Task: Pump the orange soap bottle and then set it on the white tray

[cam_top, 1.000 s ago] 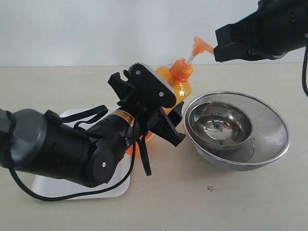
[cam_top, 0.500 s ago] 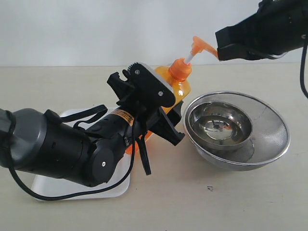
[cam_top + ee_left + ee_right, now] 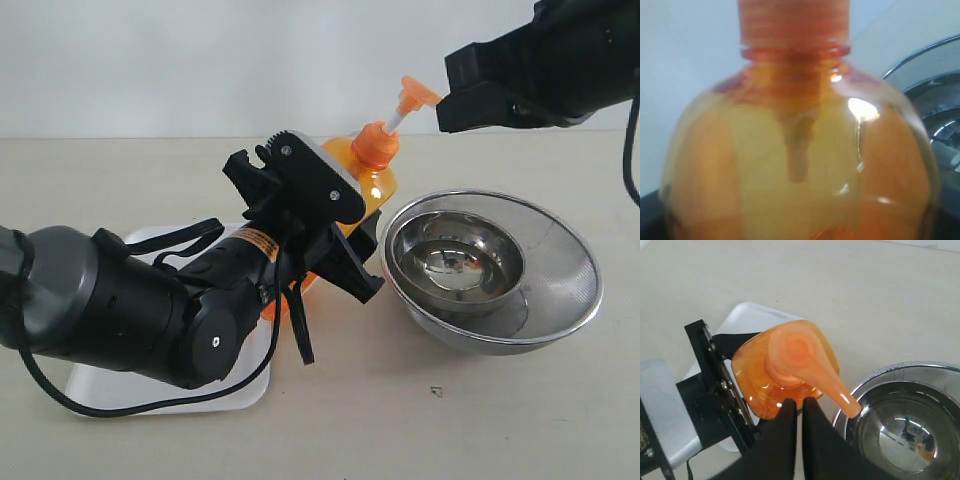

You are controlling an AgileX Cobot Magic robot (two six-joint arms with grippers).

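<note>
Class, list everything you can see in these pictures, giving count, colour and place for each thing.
orange soap bottle: one, orange, tilted, between tray and bowls.
white tray: one, white, on the table, partly hidden by the left arm.
steel bowls: at least two, nested, silver, on the table right of the bottle.
table: one, beige, under everything.
left tool: one, black, shut on the bottle.
right tool: one, black, shut, by the pump spout.

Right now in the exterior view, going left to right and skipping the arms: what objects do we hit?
white tray → orange soap bottle → nested steel bowls
</note>
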